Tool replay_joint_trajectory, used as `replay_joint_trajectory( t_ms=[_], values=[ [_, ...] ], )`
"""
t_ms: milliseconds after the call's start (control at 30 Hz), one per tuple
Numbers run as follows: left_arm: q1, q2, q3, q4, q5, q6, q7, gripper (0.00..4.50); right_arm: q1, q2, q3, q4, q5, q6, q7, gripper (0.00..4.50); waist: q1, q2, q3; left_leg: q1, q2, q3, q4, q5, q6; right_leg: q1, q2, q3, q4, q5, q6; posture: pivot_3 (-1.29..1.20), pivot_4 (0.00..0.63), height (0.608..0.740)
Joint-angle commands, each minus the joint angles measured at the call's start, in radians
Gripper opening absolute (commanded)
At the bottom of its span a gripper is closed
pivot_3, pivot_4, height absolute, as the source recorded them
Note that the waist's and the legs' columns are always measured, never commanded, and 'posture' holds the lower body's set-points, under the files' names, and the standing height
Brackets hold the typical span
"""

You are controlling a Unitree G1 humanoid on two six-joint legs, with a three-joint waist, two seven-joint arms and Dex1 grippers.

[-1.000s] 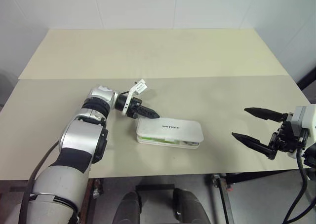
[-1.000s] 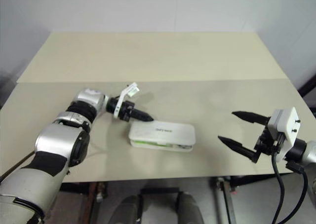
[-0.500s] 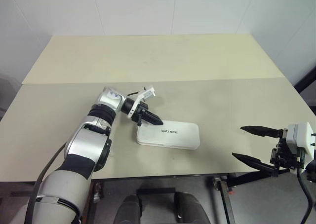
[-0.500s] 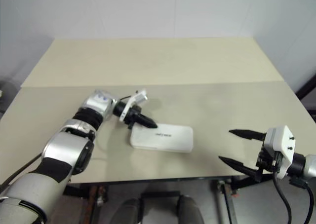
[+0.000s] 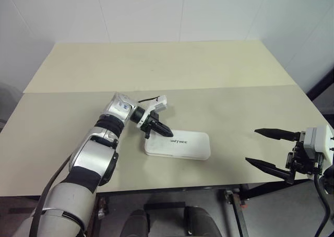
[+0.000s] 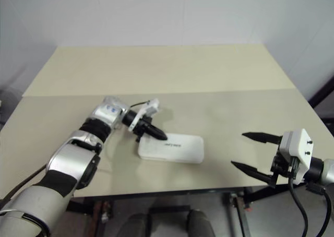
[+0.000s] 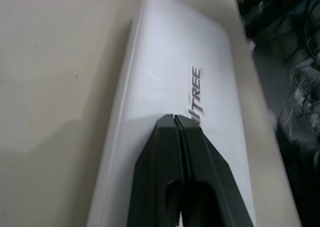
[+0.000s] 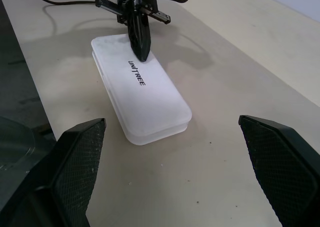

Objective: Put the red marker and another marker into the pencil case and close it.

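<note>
The white pencil case lies flat on the table with its lid down and the dark "UNITREE" lettering facing up. My left gripper is shut, and its joined black fingertips rest on the lid near the case's left end, just before the lettering. My right gripper stands open and empty off to the right, at the table's front right edge, well apart from the case. The red marker and the other marker are hidden from view.
The beige table stretches far behind the case, with a seam running across it. Its front edge lies close below the case. White walls rise behind the table.
The case's lid, slightly ajar a second ago with green showing in the gap, now lies flat. My left gripper came down onto the lid. The camera view has shifted.
</note>
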State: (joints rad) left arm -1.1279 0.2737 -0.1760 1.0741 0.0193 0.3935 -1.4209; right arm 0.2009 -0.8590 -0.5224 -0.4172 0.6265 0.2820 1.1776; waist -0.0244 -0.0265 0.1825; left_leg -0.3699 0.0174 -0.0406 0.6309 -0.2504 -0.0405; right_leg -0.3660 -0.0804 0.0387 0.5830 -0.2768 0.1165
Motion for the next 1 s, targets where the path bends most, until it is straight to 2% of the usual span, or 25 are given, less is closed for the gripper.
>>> replay_joint_trajectory(
  t_ms=[33, 100, 200, 267, 333, 467, 567, 633, 700, 800, 933, 1000],
  values=[
    [-0.012, -0.007, 0.112, -0.003, -0.09, 0.033, 0.099, 0.04, -0.015, 0.0, -0.01, 0.0, 0.032, -0.025, 0.026, 4.5, 0.001, -0.004, 0.004, -0.003, 0.0, 0.0, 0.0, 0.001, 0.001, -0.004, 0.0, 0.0, 0.002, 0.0, 0.0, 0.0, 0.15, 0.74],
    [-0.023, -0.008, 0.181, -0.022, -0.139, 0.07, 0.179, 0.04, -0.034, 0.005, 0.008, 0.003, 0.039, -0.021, 0.023, 4.5, 0.002, -0.005, 0.006, -0.009, -0.001, 0.0, 0.0, 0.002, 0.001, -0.011, 0.0, 0.001, 0.005, 0.001, 0.001, 0.0, 0.15, 0.74],
    [-0.014, -0.013, 0.236, -0.063, -0.165, 0.087, 0.298, 0.04, -0.061, 0.006, 0.031, 0.013, 0.034, -0.018, 0.018, 4.5, 0.0, -0.005, 0.006, -0.01, -0.001, 0.0, -0.001, 0.001, -0.001, -0.014, 0.0, 0.002, 0.009, 0.006, 0.016, 0.0, 0.15, 0.74],
    [0.034, -0.007, 0.265, -0.162, -0.203, 0.108, 0.31, 0.04, -0.087, 0.004, 0.048, 0.033, 0.028, -0.018, 0.018, 4.5, 0.0, -0.005, 0.006, -0.011, -0.001, -0.001, -0.003, -0.001, -0.003, -0.018, 0.001, 0.002, 0.012, 0.005, 0.016, 0.0, 0.15, 0.74],
    [0.087, -0.004, 0.288, -0.268, -0.245, 0.131, 0.313, 0.04, -0.108, 0.002, 0.062, 0.052, 0.022, -0.022, 0.024, 4.5, 0.0, -0.005, 0.007, -0.02, -0.002, -0.001, -0.002, -0.001, -0.003, -0.028, 0.001, 0.004, 0.019, 0.003, 0.017, 0.0, 0.15, 0.74],
    [0.217, 0.007, 0.284, -0.469, -0.263, 0.14, 0.375, 0.04, -0.164, -0.013, 0.091, 0.094, 0.012, -0.027, 0.035, 4.5, 0.001, -0.004, 0.007, -0.02, -0.002, 0.0, -0.002, -0.001, -0.004, -0.031, 0.001, 0.004, 0.024, -0.001, 0.017, 0.0, 0.15, 0.74],
    [0.3, 0.039, 0.229, -0.564, -0.198, 0.074, 0.443, 0.65, -0.204, -0.022, 0.108, 0.128, 0.004, -0.032, 0.049, 4.5, 0.001, -0.004, 0.008, -0.019, -0.002, 0.0, -0.001, -0.001, -0.004, -0.031, 0.001, 0.005, 0.025, -0.001, 0.016, 0.0, 0.15, 0.74],
    [0.354, 0.062, 0.198, -0.619, -0.166, -0.019, 0.459, 1.27, -0.222, -0.026, 0.116, 0.146, -0.001, -0.037, 0.059, 4.5, 0.003, -0.004, 0.008, -0.018, -0.002, 0.0, -0.001, 0.0, -0.005, -0.03, 0.001, 0.005, 0.025, 0.0, 0.016, 0.0, 0.15, 0.74],
    [0.4, 0.071, 0.208, -0.677, -0.191, -0.087, 0.453, 1.98, -0.237, -0.03, 0.123, 0.159, -0.003, -0.039, 0.066, 4.5, 0.003, -0.004, 0.008, -0.018, -0.002, 0.0, -0.001, 0.0, -0.005, -0.03, 0.001, 0.005, 0.025, 0.0, 0.015, 0.0, 0.15, 0.74],
    [0.436, 0.081, 0.221, -0.734, -0.23, -0.097, 0.441, 2.95, -0.255, -0.035, 0.126, 0.185, -0.009, -0.044, 0.083, 4.5, 0.008, -0.004, 0.008, -0.018, -0.002, 0.0, 0.0, 0.0, -0.005, -0.03, 0.001, 0.005, 0.025, 0.0, 0.014, 0.0, 0.15, 0.74],
    [0.512, 0.113, 0.269, -0.886, -0.4, -0.083, 0.292, 4.34, -0.294, -0.043, 0.145, 0.22, -0.021, -0.05, 0.1, 4.5, 0.012, -0.003, 0.008, -0.017, -0.002, 0.001, -0.001, 0.0, -0.005, -0.029, 0.001, 0.005, 0.025, 0.0, 0.013, 0.0, 0.15, 0.74],
    [0.545, 0.143, 0.277, -0.95, -0.487, -0.083, 0.174, 4.47, -0.311, -0.05, 0.151, 0.237, -0.026, -0.054, 0.109, 4.5, 0.014, -0.002, 0.008, -0.017, -0.001, 0.001, -0.001, 0.0, -0.005, -0.03, 0.001, 0.005, 0.025, 0.0, 0.013, 0.0, 0.15, 0.74]
  ],
)
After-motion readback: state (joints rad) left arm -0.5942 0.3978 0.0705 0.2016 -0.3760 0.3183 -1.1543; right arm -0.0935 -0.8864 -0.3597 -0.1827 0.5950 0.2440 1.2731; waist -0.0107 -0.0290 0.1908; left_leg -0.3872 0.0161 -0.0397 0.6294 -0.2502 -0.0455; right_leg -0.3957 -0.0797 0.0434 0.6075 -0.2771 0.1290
